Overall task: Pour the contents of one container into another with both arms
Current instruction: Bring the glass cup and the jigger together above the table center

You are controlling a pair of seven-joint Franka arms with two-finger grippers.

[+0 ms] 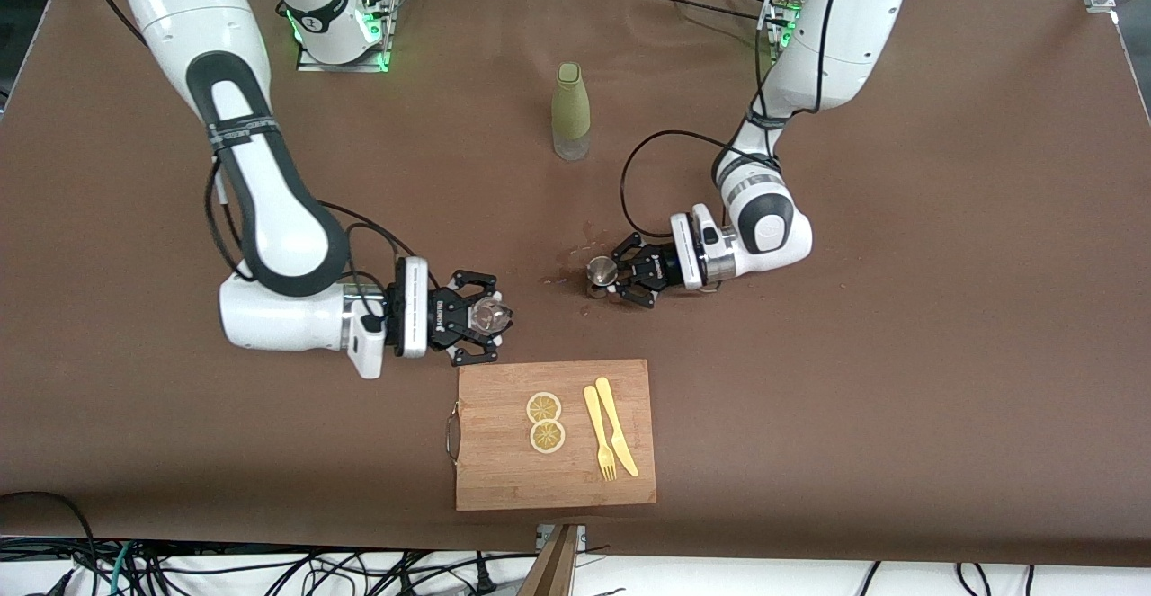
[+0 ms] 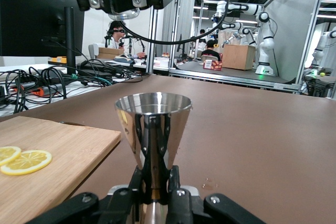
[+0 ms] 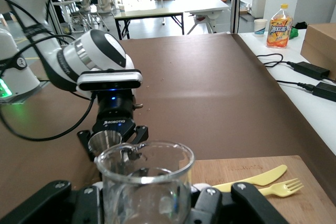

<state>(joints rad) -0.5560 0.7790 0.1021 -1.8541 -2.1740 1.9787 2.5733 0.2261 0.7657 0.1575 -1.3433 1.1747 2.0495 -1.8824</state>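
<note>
Right wrist view alone shows, perhaps, juice bottle (image 3: 278, 24).

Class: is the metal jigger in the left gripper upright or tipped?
Upright. The metal jigger stands mouth-up, its stem clamped in the left gripper.

From my right wrist cam the glass (image 3: 144, 187) is cut off at the bottom edge, so I can't see its base. Left wrist cam: metal cup's (image 2: 153, 129) foot hidden by the tool fingers (image 2: 173, 179). Both arms' shoulders run off front cam's top.
</note>
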